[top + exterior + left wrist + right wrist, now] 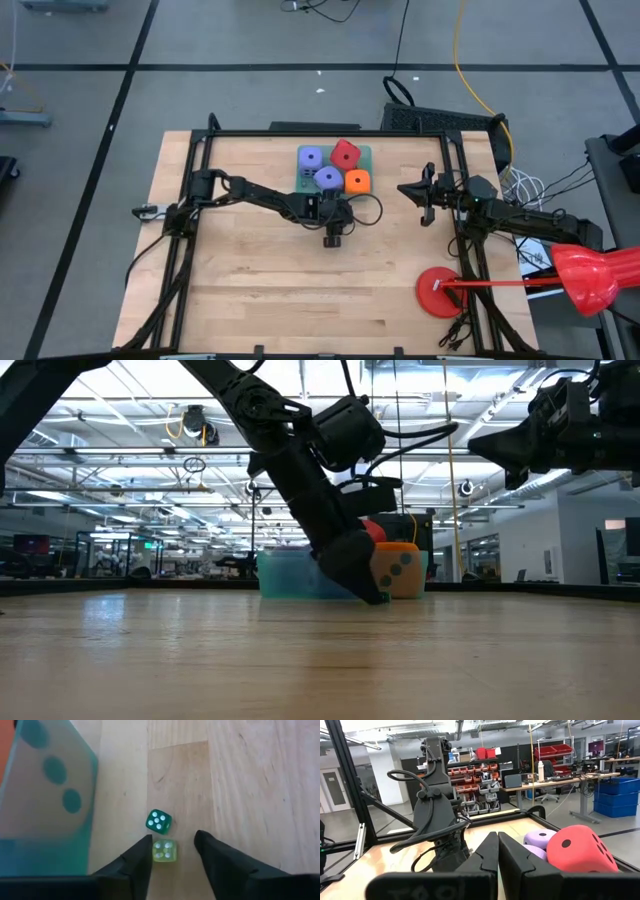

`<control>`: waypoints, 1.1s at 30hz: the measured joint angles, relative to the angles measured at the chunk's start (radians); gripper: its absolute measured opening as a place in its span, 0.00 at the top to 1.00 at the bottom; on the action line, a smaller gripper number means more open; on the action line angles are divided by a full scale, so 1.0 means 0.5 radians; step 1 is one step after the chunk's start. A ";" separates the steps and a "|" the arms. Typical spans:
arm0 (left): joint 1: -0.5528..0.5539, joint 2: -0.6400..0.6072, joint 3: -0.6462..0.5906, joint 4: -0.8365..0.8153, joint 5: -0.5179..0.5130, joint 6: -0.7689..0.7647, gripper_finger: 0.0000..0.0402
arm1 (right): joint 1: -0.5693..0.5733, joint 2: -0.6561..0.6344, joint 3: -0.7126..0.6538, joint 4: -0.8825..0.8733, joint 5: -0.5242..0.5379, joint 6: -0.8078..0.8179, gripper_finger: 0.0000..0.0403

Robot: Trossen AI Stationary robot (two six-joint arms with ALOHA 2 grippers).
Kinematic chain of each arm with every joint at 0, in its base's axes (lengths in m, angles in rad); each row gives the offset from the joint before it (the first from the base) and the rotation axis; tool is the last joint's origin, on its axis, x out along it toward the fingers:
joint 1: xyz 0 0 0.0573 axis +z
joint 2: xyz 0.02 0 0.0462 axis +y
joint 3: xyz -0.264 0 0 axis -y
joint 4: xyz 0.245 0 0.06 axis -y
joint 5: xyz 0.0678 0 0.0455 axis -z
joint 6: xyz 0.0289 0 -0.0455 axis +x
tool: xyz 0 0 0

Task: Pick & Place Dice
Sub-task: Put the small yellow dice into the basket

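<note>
Dice of two sorts show here. Two tiny translucent ones lie on the bare wooden surface [250, 290] under the left pincer [172, 851]: a yellow-green die [164, 851] sits between the two dark fingers [137, 862], and a dark green die [158, 821] lies just beyond the fingertips, touching or nearly touching the yellow-green one at a corner. The fingers are spread, one on each side of the yellow-green die, with a little wood showing only on its right side, so they are not both pressed on it.

Four large soft dice sit in a green bin [364, 154] at the far middle of the surface: a red die [346, 154] at the far right, an orange die [358, 182] at the near right, one purple die [311, 158] at the far left and another purple die [327, 179] at the near left. From above, the left pincer hangs just near of this cluster, pointing down; from table height its tip meets the wood in front of the orange die.

The right pincer [498, 851] is raised at the right side of the surface, well apart from all the dice, its fingers pressed together and empty.

A red lamp [590, 277] with a round base stands at the near right corner.
</note>
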 joint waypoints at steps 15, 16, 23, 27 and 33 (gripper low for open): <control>-0.002 -0.033 -0.007 -0.034 0.022 -0.057 0.89 | 0.000 0.001 0.000 -0.011 0.000 0.000 1.00; -0.005 -0.041 -0.009 -0.044 0.022 -0.065 0.89 | 0.000 0.001 0.000 -0.011 -0.003 0.002 1.00; -0.045 -0.342 -0.023 -0.297 0.007 -0.043 0.87 | 0.000 0.001 0.000 -0.026 -0.004 0.007 1.00; -0.021 -0.661 -0.092 -0.411 -0.017 -0.044 0.89 | 0.000 0.001 0.000 -0.027 -0.005 0.020 1.00; 0.022 -1.287 -0.432 -0.179 0.025 -0.008 0.86 | 0.000 0.001 0.000 -0.045 -0.024 0.022 1.00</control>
